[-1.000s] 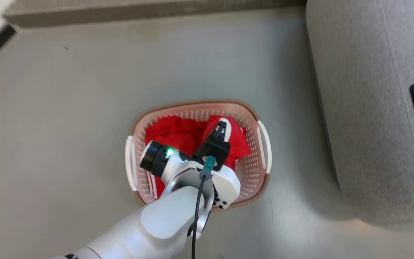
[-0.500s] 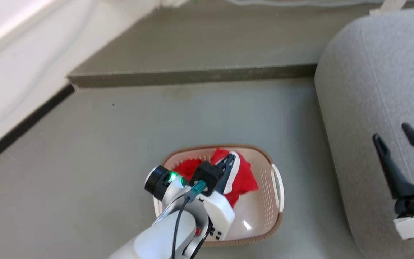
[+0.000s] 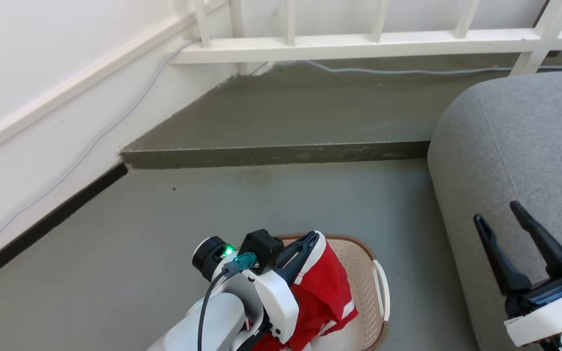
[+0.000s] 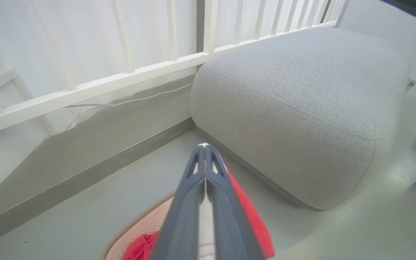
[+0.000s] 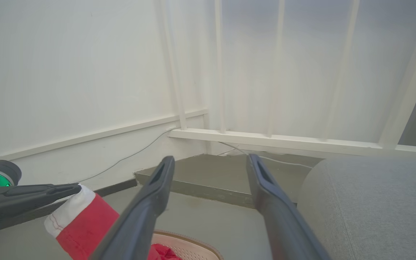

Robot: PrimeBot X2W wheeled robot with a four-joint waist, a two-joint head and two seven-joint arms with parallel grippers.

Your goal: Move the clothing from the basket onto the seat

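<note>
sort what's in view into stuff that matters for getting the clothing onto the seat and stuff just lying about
For the job:
- clothing, pinched in the shut left gripper
- basket
- seat
- right gripper, open

Just there:
- white railing
- cable by the wall
- step

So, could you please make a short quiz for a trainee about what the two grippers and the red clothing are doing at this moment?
1. True or false: the red garment lies on the grey sofa.
2. What does the left gripper clamp? A nothing; B the garment's white trim; C a red fold in the garment's middle.
3. Fill in: the right gripper, in front of the sofa, is ____ (open or shut).

Key
1. False: it hangs from the left gripper above the laundry basket.
2. B.
3. Open.
</note>
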